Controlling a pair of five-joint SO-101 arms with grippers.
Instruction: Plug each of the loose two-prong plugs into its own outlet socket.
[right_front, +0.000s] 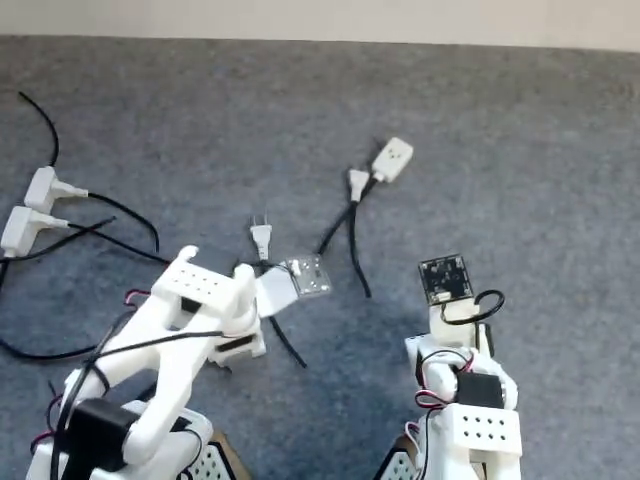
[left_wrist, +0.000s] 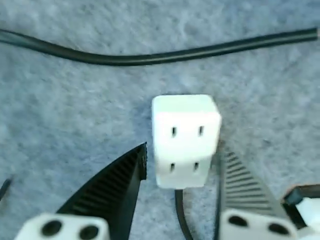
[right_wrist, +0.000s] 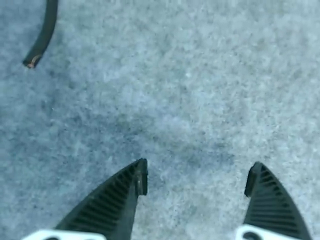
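A white outlet socket (left_wrist: 185, 140) with two pairs of slots sits between the fingers of my left gripper (left_wrist: 183, 150), which is opening to let it go. In the high view that socket (right_front: 308, 275) lies just right of the left gripper (right_front: 275, 290). A loose two-prong plug (right_front: 260, 237) lies a little beyond it, prongs pointing away. Farther back, a second plug (right_front: 358, 182) lies beside another white socket (right_front: 392, 160). My right gripper (right_wrist: 199, 170) is open over bare carpet, and its wrist (right_front: 445, 280) is at the right of the high view.
Two more white sockets (right_front: 40, 187) (right_front: 20, 230) with black cords lie at the far left. Black cables (right_front: 350, 240) cross the middle of the grey carpet. One cable (left_wrist: 150, 57) runs past the socket at my left gripper; a cut cable end (right_wrist: 31, 61) lies near the right gripper.
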